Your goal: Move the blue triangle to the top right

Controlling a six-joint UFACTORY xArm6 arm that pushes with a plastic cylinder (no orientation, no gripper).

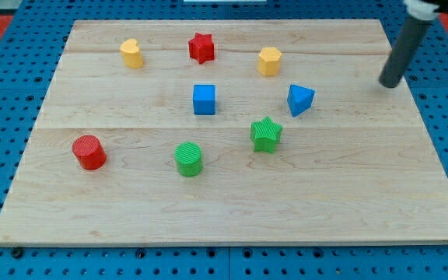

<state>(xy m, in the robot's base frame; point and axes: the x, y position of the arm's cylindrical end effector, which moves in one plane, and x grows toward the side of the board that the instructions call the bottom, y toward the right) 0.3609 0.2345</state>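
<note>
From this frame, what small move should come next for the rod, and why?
Probably bring my tip round to the lower left of the blue triangle. It now stands apart on the triangle's right, toward the top right corner, so pushing from here would drive the block away from its goal.

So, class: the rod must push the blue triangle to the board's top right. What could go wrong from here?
1. My tip sits to the right of the blue triangle, so pushing from here would likely drive it leftwards.
2. Circling round may knock the yellow block or green star.
</note>
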